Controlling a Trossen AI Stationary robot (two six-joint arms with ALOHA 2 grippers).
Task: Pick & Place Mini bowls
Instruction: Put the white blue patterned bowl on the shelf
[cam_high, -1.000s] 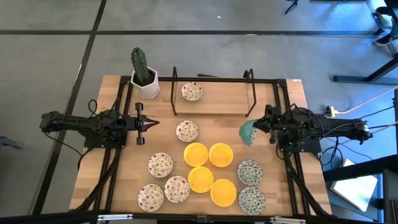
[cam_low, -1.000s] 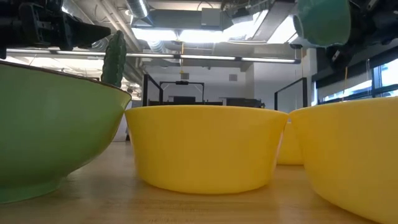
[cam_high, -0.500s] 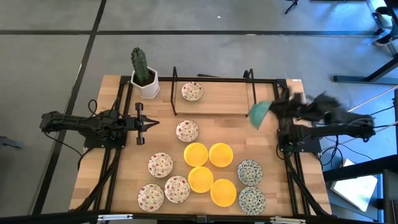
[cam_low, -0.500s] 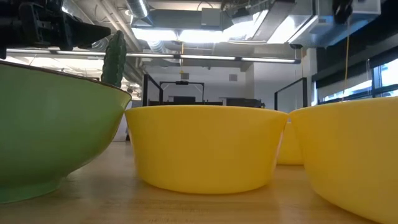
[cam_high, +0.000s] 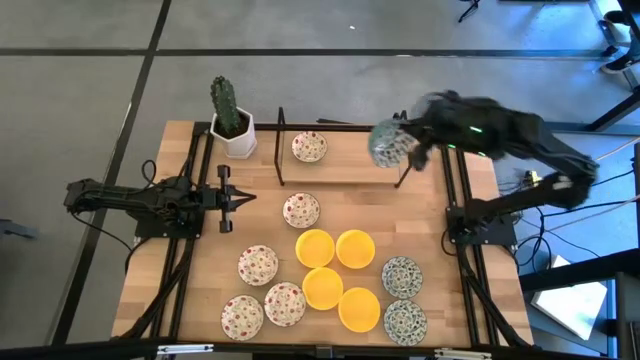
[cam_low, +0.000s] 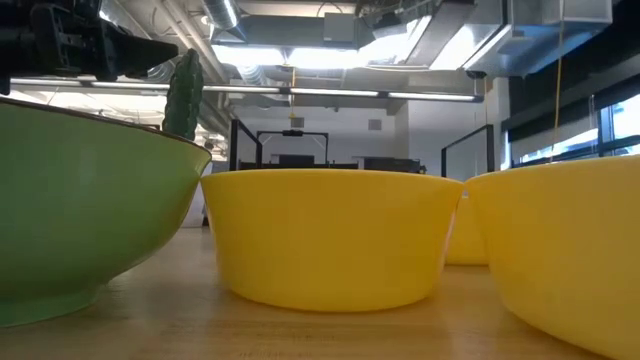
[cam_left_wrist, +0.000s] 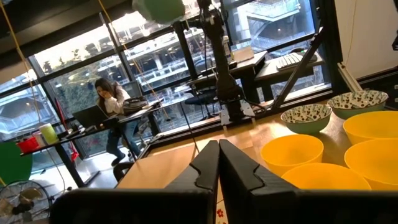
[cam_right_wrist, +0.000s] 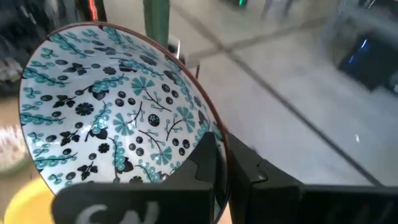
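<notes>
Above the table's far right edge, the right hand (cam_high: 408, 143) is clamped on a blue-green patterned bowl (cam_high: 388, 145).

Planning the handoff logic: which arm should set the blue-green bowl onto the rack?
Right. The right pincer is shut on the blue-green bowl, raised by the black rack near its right end. The left pincer is shut, empty, parked at the table's left side.
</notes>
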